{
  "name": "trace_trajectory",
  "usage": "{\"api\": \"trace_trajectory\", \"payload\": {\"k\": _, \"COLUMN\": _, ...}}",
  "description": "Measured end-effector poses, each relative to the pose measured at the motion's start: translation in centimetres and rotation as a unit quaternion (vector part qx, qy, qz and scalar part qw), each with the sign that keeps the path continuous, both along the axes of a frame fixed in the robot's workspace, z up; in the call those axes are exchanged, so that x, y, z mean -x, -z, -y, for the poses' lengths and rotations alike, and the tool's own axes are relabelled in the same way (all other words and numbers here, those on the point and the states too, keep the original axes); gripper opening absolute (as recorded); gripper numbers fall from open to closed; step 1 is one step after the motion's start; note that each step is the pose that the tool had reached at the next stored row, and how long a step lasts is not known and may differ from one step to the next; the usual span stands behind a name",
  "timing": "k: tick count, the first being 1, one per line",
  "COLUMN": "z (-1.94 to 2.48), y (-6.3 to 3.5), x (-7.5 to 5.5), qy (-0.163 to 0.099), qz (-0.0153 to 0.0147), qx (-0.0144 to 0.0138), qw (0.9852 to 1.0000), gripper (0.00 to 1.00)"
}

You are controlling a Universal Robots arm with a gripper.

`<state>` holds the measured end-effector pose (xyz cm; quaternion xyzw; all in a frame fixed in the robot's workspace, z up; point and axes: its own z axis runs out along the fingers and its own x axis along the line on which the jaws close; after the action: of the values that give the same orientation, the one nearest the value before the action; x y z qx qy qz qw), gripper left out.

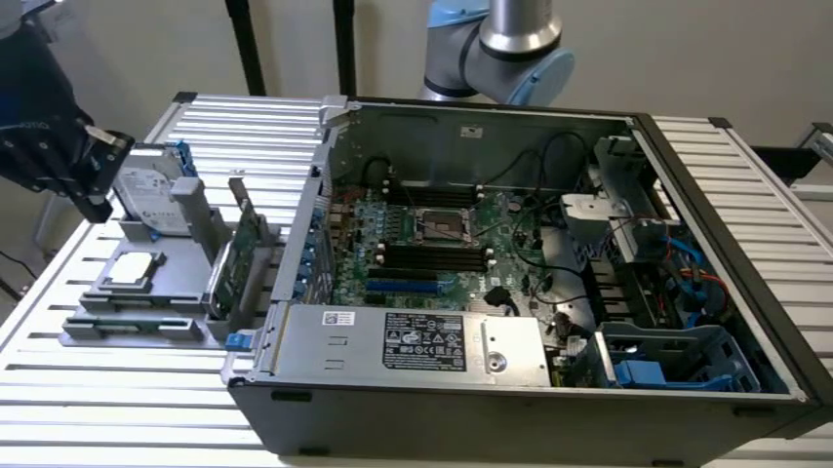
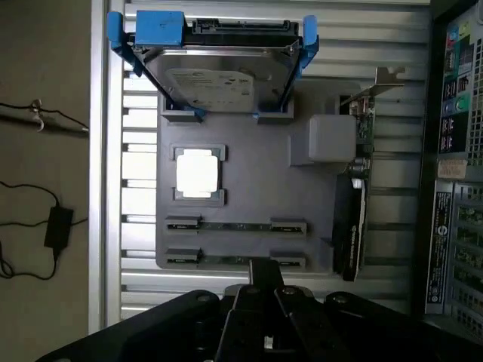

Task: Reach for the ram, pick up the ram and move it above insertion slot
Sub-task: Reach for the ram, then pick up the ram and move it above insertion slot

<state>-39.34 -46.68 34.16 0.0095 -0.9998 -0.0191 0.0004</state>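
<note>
Two ram sticks stand on edge in grey holders on the grey fixture (image 2: 249, 185); the nearer ram (image 2: 235, 260) lies just ahead of my gripper (image 2: 260, 273), the other (image 2: 235, 225) one row further. My gripper's fingers are shut with nothing between them. In the exterior view my gripper (image 1: 94, 207) hovers over the fixture's far left corner, above and apart from the ram (image 1: 131, 314). The black insertion slots (image 1: 436, 257) lie on the motherboard inside the open computer case (image 1: 521, 390).
On the fixture also stand a silver hard drive (image 2: 211, 83) in a blue bracket, a processor chip (image 2: 200, 173) and a tall green expansion card (image 2: 352, 211) beside the case wall. The slatted metal table (image 1: 117, 409) carries everything. Cables lie on the floor (image 2: 45, 226).
</note>
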Motion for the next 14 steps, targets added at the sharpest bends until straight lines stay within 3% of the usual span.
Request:
{"api": "trace_trajectory", "payload": {"k": 3, "z": 0.92, "y": 0.06, "x": 0.54, "qy": 0.0, "qz": 0.0, "qx": 0.0, "qw": 1.0, "gripper": 0.11}}
{"api": "trace_trajectory", "payload": {"k": 7, "z": 0.95, "y": 0.07, "x": 0.57, "qy": -0.002, "qz": 0.0, "qx": 0.0, "qw": 1.0, "gripper": 0.11}}
{"api": "trace_trajectory", "payload": {"k": 11, "z": 0.95, "y": 0.08, "x": 0.58, "qy": -0.037, "qz": 0.0, "qx": 0.0, "qw": 0.9993, "gripper": 0.11}}
{"api": "trace_trajectory", "payload": {"k": 14, "z": 0.95, "y": 0.08, "x": 0.58, "qy": -0.065, "qz": 0.0, "qx": 0.0, "qw": 0.9979, "gripper": 0.11}}
